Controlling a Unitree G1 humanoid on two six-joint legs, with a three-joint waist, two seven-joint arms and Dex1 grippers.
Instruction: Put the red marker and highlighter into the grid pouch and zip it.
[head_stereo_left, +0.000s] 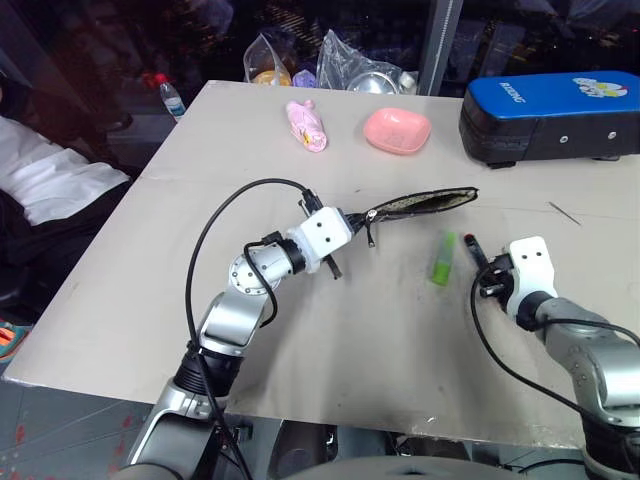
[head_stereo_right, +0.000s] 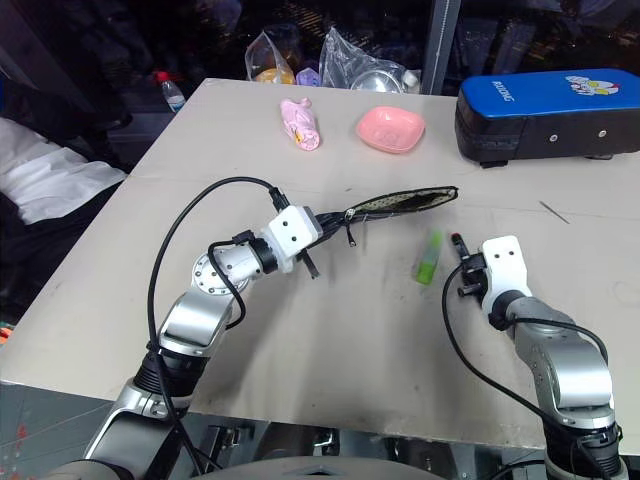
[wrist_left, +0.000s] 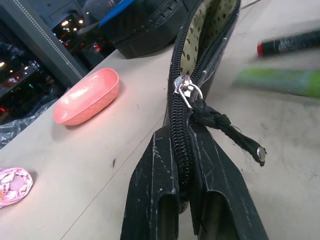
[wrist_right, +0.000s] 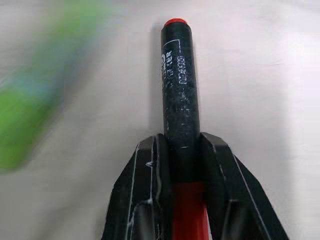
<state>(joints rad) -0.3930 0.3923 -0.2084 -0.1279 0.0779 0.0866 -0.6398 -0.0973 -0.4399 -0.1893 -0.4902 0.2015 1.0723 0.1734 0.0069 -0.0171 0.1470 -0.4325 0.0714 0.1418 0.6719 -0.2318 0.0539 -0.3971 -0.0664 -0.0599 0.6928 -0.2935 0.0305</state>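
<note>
- Right gripper (wrist_right: 182, 165): jaws closed on the marker (wrist_right: 179, 85), fingers (wrist_right: 150, 185) flanking the join of its red and black sections; the black end with its red tip projects past the fingertips, low over the table (head_stereo_left: 160, 300).
- Left gripper (wrist_left: 182, 165): jaws clamped on the zipper end of the pouch (head_stereo_left: 425, 203), holding it on edge; the pouch mouth gapes, showing a dotted lining, and the zipper pull (wrist_left: 186, 92) sits just beyond the fingertips.
- Highlighter (head_stereo_left: 441, 260): lying flat on the table, between pouch and marker, just beside the right gripper.
- Far edge: pink dish (head_stereo_left: 397, 130), pink wrapped item (head_stereo_left: 307, 124), blue-and-black case (head_stereo_left: 550, 115).
</note>
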